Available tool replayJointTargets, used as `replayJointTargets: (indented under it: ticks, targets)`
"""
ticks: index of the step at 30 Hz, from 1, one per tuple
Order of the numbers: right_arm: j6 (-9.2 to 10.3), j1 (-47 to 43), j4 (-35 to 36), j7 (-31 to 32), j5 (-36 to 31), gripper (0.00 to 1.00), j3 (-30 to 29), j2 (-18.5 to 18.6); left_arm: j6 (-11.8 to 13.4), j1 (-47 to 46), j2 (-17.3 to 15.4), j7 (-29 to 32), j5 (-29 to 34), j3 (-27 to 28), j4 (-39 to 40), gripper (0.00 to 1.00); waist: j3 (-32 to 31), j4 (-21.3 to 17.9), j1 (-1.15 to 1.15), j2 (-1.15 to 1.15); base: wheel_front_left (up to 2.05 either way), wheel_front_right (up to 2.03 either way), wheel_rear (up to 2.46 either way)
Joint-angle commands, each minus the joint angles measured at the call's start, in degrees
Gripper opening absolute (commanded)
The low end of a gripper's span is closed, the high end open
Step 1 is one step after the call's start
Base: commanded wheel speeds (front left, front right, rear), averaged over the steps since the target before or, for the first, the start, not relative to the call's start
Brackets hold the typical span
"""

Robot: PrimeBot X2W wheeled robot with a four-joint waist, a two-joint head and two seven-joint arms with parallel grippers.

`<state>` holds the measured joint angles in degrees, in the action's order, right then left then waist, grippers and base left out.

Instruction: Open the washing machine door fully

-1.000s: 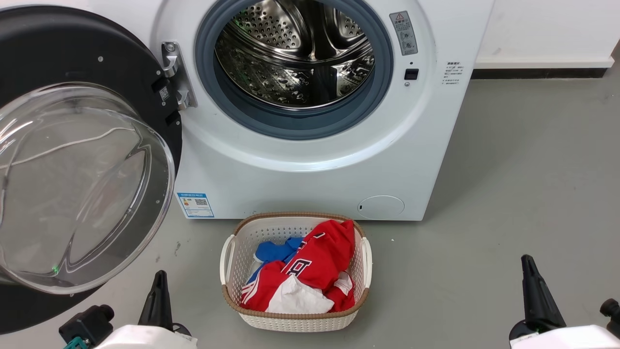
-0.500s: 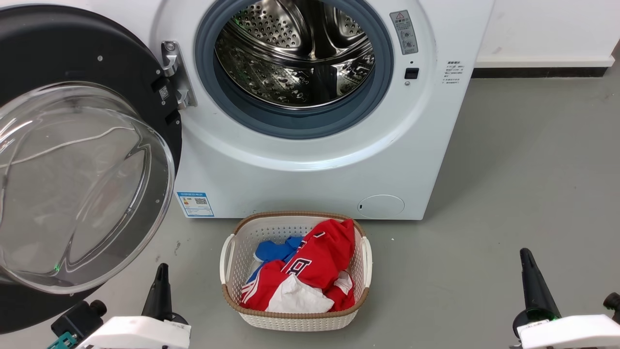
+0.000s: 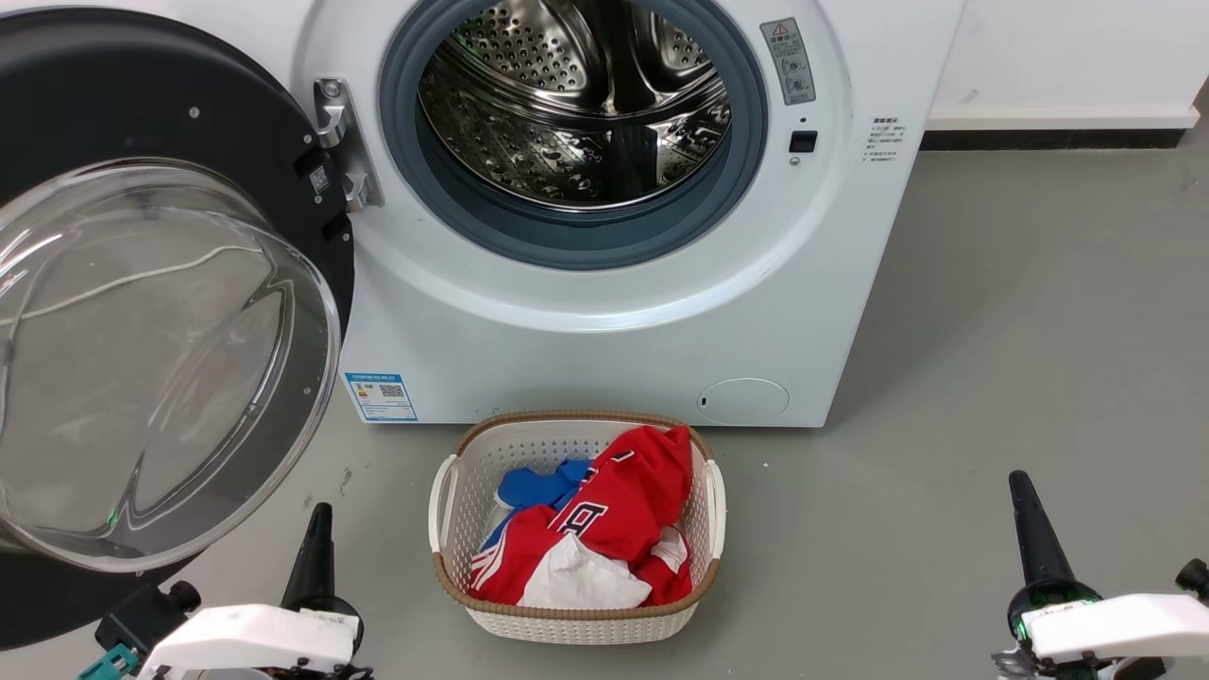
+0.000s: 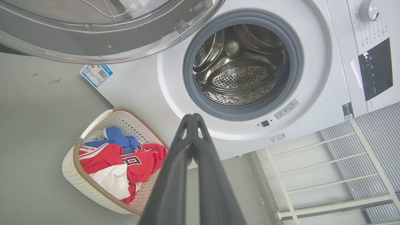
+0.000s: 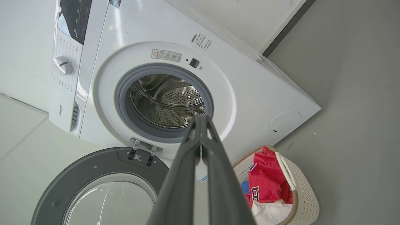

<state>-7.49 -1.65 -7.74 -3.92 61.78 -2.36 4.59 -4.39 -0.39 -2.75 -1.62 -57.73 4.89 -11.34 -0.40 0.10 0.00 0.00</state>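
Observation:
The white washing machine (image 3: 586, 331) stands ahead with its steel drum (image 3: 576, 104) exposed inside a grey seal. The washing machine door (image 3: 113, 104), a black disc with a bulging clear glass bowl (image 3: 151, 368), hangs swung wide out to the left on its metal hinge (image 3: 340, 142). It also shows at the top of the left wrist view (image 4: 93, 34) and low in the right wrist view (image 5: 93, 184). My left gripper (image 3: 319, 529) is low at the left, below the glass bowl, shut and holding nothing. My right gripper (image 3: 1025, 501) is low at the right over the floor, shut and holding nothing.
A white laundry basket (image 3: 453, 491) with red, blue and white clothes (image 3: 604, 529) sits on the grey floor just before the machine, between my arms. A white wall with a dark skirting (image 3: 1048, 142) runs behind at the right. A white rack (image 4: 328, 175) stands beside the machine.
Both grippers have risen a little further into the head view from the bottom edge. The door and basket have not moved.

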Motion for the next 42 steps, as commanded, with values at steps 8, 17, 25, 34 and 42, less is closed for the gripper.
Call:
replayJointTargets:
  ticks: [8, 17, 25, 34, 42]
  targets:
    - [-0.01, 2.3, -0.7, 1.4, 5.7, 0.00, -0.3, 0.5, -0.8, -2.2, -0.2, 1.5, -5.9, 0.5, -0.1, 0.00, 0.1, 0.0, 0.00, 0.00, 0.00, 0.00, 0.00]
    - [-0.01, 3.5, -1.8, 2.7, 10.9, 0.00, -0.5, 0.4, -1.3, -3.0, -0.2, 2.8, -11.4, 0.7, -0.6, 0.00, 0.1, 0.0, 0.00, 0.00, 0.00, 0.00, 0.00]
    - [-0.01, 4.4, -2.6, 3.9, 15.1, 0.00, -0.8, 0.4, -1.7, -3.7, -0.2, 3.9, -15.9, 0.9, -1.0, 0.00, 0.2, 0.0, 0.00, 0.00, 0.00, 0.00, 0.00]
    - [0.00, 5.3, -3.6, 5.1, 19.6, 0.00, -1.1, 0.3, -2.1, -4.3, -0.2, 5.0, -20.8, 1.1, -1.5, 0.00, 0.3, -0.1, 0.00, 0.00, 0.00, 0.00, 0.00]
    - [-0.01, 6.2, -4.3, 6.1, 23.3, 0.00, -1.3, 0.2, -2.4, -4.9, -0.2, 6.0, -24.7, 1.3, -1.9, 0.00, 0.4, -0.1, 0.00, 0.00, 0.00, 0.00, 0.00]
